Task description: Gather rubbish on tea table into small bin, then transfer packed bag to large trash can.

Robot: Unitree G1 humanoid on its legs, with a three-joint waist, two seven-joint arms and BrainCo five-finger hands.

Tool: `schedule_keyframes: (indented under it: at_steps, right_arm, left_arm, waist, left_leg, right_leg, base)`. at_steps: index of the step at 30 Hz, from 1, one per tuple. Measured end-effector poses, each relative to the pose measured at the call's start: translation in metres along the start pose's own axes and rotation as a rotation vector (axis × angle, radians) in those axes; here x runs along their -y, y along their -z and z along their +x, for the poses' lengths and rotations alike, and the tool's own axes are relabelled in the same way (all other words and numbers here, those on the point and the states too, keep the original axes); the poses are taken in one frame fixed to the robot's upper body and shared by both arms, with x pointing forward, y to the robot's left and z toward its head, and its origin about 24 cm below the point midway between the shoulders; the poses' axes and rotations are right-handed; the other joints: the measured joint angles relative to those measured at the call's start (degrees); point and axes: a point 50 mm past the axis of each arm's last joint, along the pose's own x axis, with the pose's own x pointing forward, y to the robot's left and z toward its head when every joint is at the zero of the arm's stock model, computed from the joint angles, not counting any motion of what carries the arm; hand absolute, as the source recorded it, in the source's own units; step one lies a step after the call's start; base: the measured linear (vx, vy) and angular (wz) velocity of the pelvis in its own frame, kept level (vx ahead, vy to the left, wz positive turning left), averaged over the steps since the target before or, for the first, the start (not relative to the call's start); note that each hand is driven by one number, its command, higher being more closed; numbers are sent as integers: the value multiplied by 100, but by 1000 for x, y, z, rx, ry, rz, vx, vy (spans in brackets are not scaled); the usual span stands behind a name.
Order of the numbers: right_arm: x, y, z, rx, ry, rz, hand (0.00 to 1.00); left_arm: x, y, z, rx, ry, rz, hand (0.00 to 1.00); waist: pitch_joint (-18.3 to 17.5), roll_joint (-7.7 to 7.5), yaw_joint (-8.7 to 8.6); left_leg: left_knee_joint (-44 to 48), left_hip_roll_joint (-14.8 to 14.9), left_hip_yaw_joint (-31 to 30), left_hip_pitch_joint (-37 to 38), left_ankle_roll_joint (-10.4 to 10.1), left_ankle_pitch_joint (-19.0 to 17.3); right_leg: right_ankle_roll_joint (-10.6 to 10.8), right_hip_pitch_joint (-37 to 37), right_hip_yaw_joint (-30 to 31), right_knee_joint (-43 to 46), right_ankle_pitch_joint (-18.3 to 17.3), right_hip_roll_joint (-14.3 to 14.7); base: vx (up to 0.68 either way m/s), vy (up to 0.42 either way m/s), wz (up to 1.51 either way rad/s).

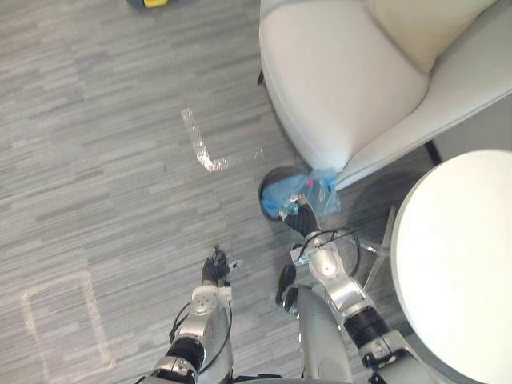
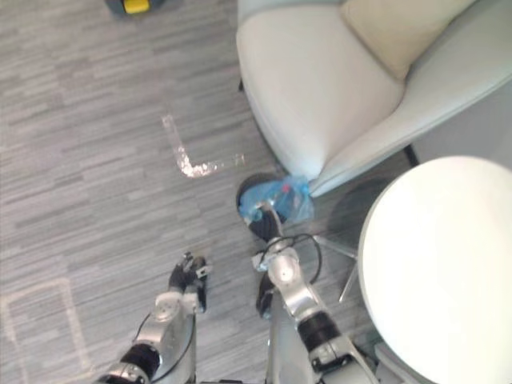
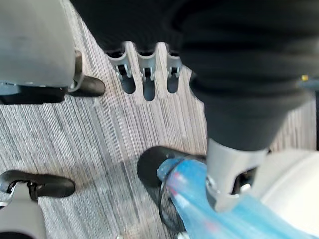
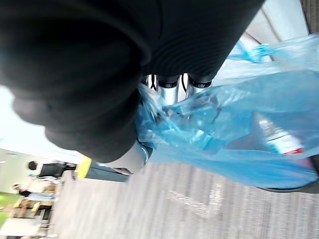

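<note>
My right hand [image 1: 301, 218] had its fingers [image 4: 168, 87] pinched on the rubbish-filled blue plastic bag [image 1: 323, 190] at the small round black bin's [image 1: 267, 186] mouth. The round white tabletop [image 1: 456, 256] looked bare, so only the carry seemed left. My left hand [image 1: 214, 269] hung with relaxed fingers.

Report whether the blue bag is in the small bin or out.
Out: the blue bag hangs over the dark bin, its top bunched in the right hand.
</note>
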Motion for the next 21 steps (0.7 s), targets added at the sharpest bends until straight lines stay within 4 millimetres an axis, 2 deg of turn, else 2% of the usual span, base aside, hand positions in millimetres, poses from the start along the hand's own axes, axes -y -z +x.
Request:
schedule_keyframes:
  at_steps: [3, 5, 6, 12, 15, 17, 21]
  right_arm:
    - [-4, 8, -14, -27, -18, 42, 100]
    - [-2, 13, -18, -44, -17, 52, 100]
    - [2, 17, -19, -55, -18, 44, 100]
    - [14, 22, -20, -72, -25, 59, 100]
    - [20, 27, -25, -87, -45, 68, 100]
    - [26, 21, -25, -51, -63, 66, 100]
    - [30, 13, -24, -12, -84, 103, 100]
  left_arm:
    - [4, 19, -11, -46, 43, 62, 0]
    - [3, 25, -14, -62, 62, 91, 0]
    - [0, 29, -17, -71, 69, 114, 0]
    - [-13, 26, -21, -35, 86, 187, 0]
    - [-12, 25, -28, -7, 126, 206, 0]
    - [-7, 18, -33, 39, 163, 200, 0]
    - [-5, 15, -39, 66, 186, 196, 0]
  waist:
    - [-398, -19, -46]
    - [-547, 30, -66]
    - [-638, 105, -88]
    - [-825, 196, -99]
    - [-1079, 279, -111]
    - [-1189, 337, -121]
    - [-1249, 340, -124]
  left_leg:
    - [-572, -100, 10, 453, 22, 223]
    - [-885, -140, 0, 695, -11, 367]
    - [-1118, -157, 19, 927, -2, 445]
    - [-1475, -192, 144, 1485, 12, 476]
    - [-1708, -249, 156, 1789, 37, 512]
    - [-1866, -275, 176, 1932, 54, 565]
    - [-1946, -294, 206, 2090, 56, 581]
  right_leg:
    - [1, 356, 4, -419, 127, 8]
    - [28, 577, 8, -703, 257, 37]
    - [62, 842, 30, -1027, 390, 89]
    - [116, 1452, 175, -1702, 687, 191]
    - [162, 1738, 227, -1961, 767, 186]
    - [170, 1835, 287, -2099, 853, 190]
    - [193, 1907, 395, -2186, 913, 194]
  base:
    - [139, -6, 5]
    - [179, 23, -2]
    - [168, 42, -7]
    - [86, 41, -16]
    - [44, 38, -7]
    - [-4, 27, -11]
    - [-48, 25, -14]
